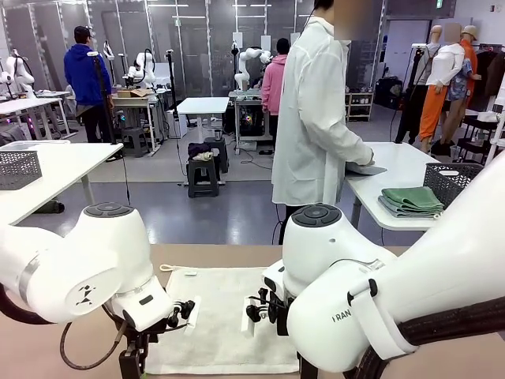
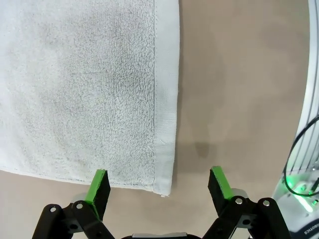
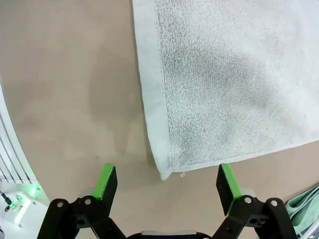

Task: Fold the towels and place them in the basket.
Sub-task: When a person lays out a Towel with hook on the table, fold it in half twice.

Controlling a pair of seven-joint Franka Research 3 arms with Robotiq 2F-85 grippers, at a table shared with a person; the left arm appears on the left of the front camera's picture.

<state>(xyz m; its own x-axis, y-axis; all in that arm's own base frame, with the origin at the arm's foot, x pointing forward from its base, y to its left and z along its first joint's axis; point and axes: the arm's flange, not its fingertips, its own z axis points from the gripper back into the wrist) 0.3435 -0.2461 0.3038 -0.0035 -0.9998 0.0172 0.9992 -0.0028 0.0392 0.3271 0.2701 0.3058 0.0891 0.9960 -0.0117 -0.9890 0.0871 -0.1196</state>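
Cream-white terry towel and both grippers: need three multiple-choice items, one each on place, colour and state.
1. Where is the cream-white terry towel?
A. Spread flat on the tan table between the two arms
B. Folded inside a basket
C. In the person's hands

2. What colour are the pads on the left gripper?
A. Red
B. Green
C. Blue

3. What state is the right gripper in?
A. Shut on the towel
B. Open, holding nothing
C. Shut, holding nothing

Answers:
1. A, because the front view shows it lying unfolded on the tabletop.
2. B, because both pads are bright green in the left wrist view.
3. B, because its fingers stand wide apart with the towel's corner lying untouched between them.
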